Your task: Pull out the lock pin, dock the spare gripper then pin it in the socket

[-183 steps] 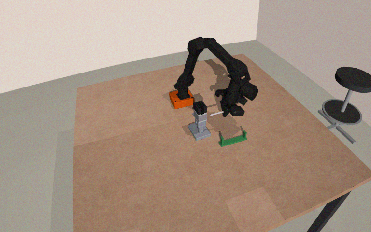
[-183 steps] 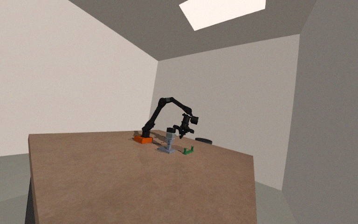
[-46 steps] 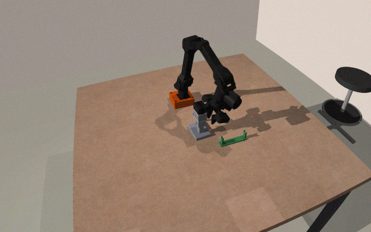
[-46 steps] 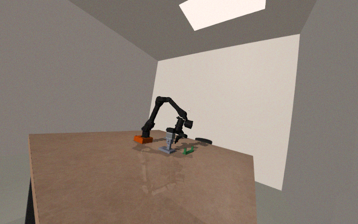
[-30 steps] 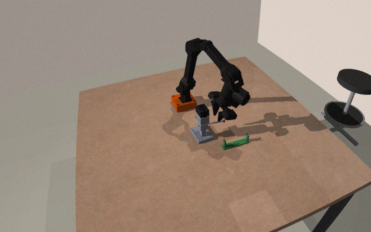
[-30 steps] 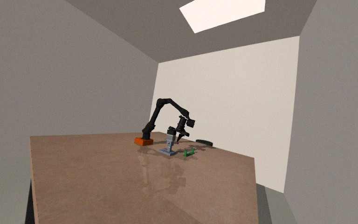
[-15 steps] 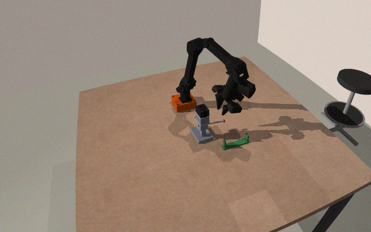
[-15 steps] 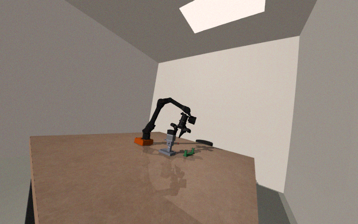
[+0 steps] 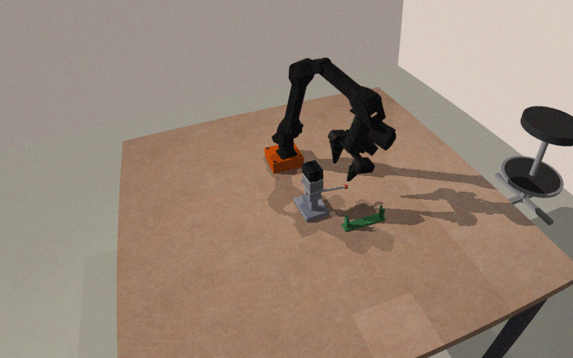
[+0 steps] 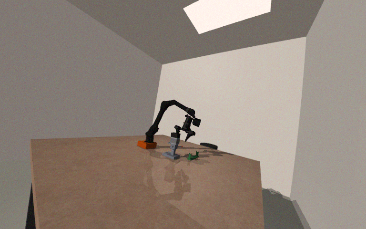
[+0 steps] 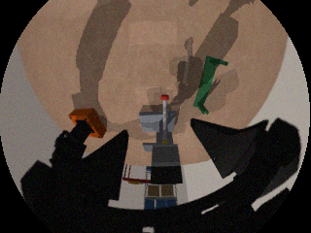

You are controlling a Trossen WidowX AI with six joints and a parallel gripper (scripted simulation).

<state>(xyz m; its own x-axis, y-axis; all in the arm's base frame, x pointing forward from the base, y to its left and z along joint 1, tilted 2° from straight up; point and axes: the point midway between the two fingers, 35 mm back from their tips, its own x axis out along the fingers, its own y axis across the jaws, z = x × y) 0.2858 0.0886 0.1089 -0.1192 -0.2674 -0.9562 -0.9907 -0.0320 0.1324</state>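
The grey mount [image 9: 304, 206] [image 10: 168, 154] [image 11: 150, 122] stands upright on the table. The spare gripper, a light grey body with a black top [image 9: 312, 171] [image 10: 175, 139] [image 11: 166, 154], sits upright in the mount's socket. The lock pin [image 9: 333, 189] [image 11: 164, 114] is in the mount at socket height. Its shaft and red end stick out on the side toward my gripper; how far it reaches through inside is hidden. My gripper [image 9: 342, 171] [image 10: 181, 136] [image 11: 159, 127] is wide open and empty, above the pin's red end and apart from it.
A green two-post rack [image 9: 364, 221] [image 10: 193, 157] [image 11: 207, 83] stands empty on the table beside the mount. The orange arm base [image 9: 285, 162] [image 10: 147, 144] [image 11: 92, 121] is behind the mount. A black stool [image 9: 549, 126] stands beyond the table edge.
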